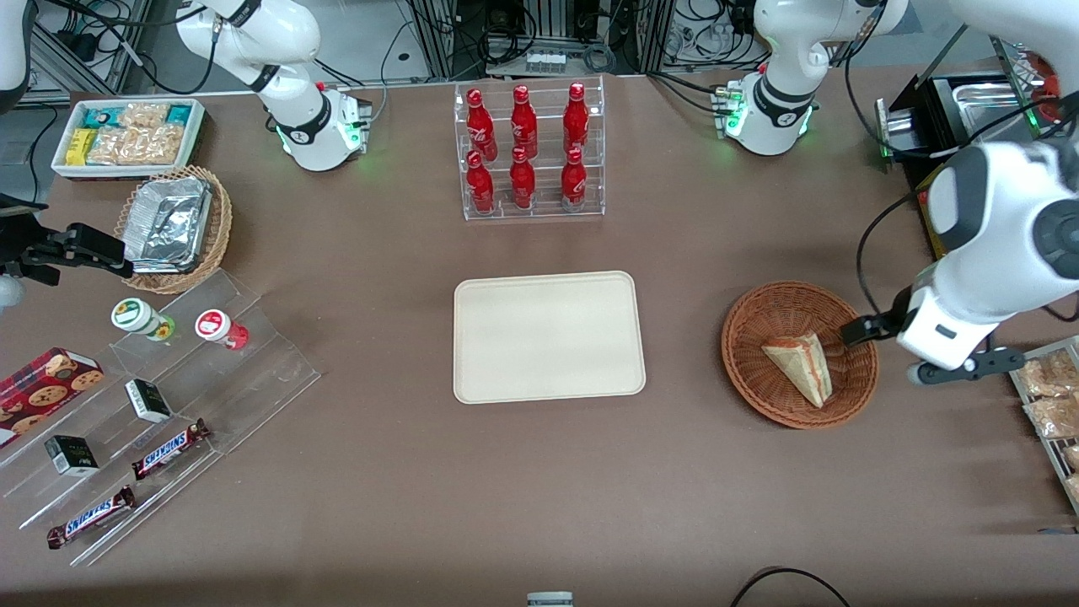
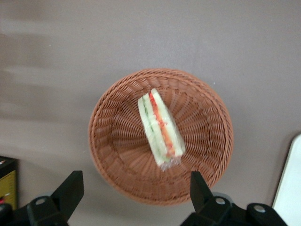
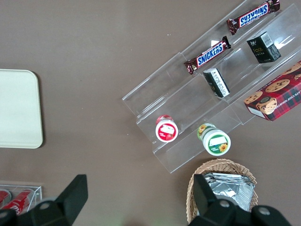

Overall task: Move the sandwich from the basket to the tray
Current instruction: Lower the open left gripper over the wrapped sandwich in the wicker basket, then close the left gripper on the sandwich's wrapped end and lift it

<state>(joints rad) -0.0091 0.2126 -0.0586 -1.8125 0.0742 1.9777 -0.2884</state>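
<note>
The sandwich (image 1: 801, 364), a pale bread wedge with red and green filling, lies in the round reddish-brown wicker basket (image 1: 742, 337) toward the working arm's end of the table. The left wrist view shows the sandwich (image 2: 160, 129) lying on its side in the middle of the basket (image 2: 108, 141). My left gripper (image 1: 868, 329) hovers above the basket's rim on the working arm's side, open and empty (image 2: 135, 193), with its fingers spread wide. The cream-beige tray (image 1: 548, 337) lies bare at the table's middle, beside the basket; its edge shows in the left wrist view (image 2: 291, 188).
A clear rack of red bottles (image 1: 533, 152) stands farther from the front camera than the tray. Snack packets on a rack (image 1: 1049, 405) lie beside the basket at the working arm's end. A white snack bin (image 1: 126, 131), a foil-filled wicker basket (image 1: 173, 228) and acrylic steps with candy (image 1: 160, 405) are at the parked arm's end.
</note>
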